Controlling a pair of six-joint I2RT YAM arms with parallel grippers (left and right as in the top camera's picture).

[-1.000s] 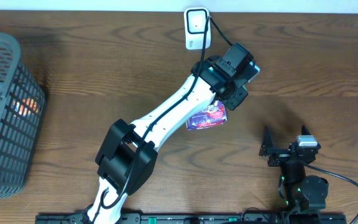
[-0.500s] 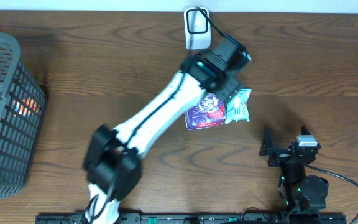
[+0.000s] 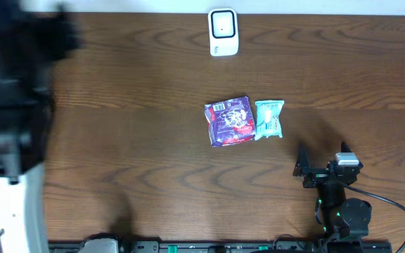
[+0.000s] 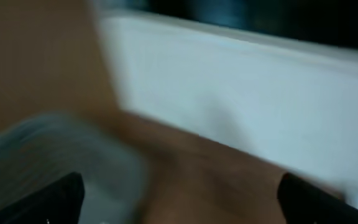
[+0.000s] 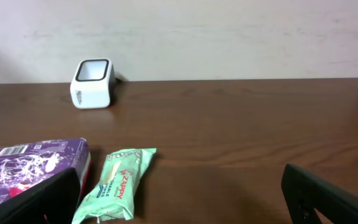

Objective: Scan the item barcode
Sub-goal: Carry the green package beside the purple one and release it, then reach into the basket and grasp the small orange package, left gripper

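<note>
A purple snack packet (image 3: 229,121) lies flat at mid-table with a barcode patch showing at its far left corner. A green wipes packet (image 3: 268,119) lies against its right side. The white scanner (image 3: 223,31) stands at the table's far edge. My left arm (image 3: 9,105) is a blur at the far left. In its wrist view the left gripper (image 4: 182,205) is open and holds nothing. My right gripper (image 3: 322,160) rests open near the front right. From the right wrist I see the purple packet (image 5: 30,165), the green packet (image 5: 117,183) and the scanner (image 5: 92,83) ahead of the right gripper (image 5: 179,199).
The blurred left arm covers the table's left end. The left wrist view shows only a grey smear (image 4: 36,155) low on the left, brown wood and a pale wall (image 4: 241,93). A white wall runs behind the table's far edge.
The left gripper opened and left the green packet on the table beside the purple one. The left arm then swung fast to the far left. The right arm stayed still.
</note>
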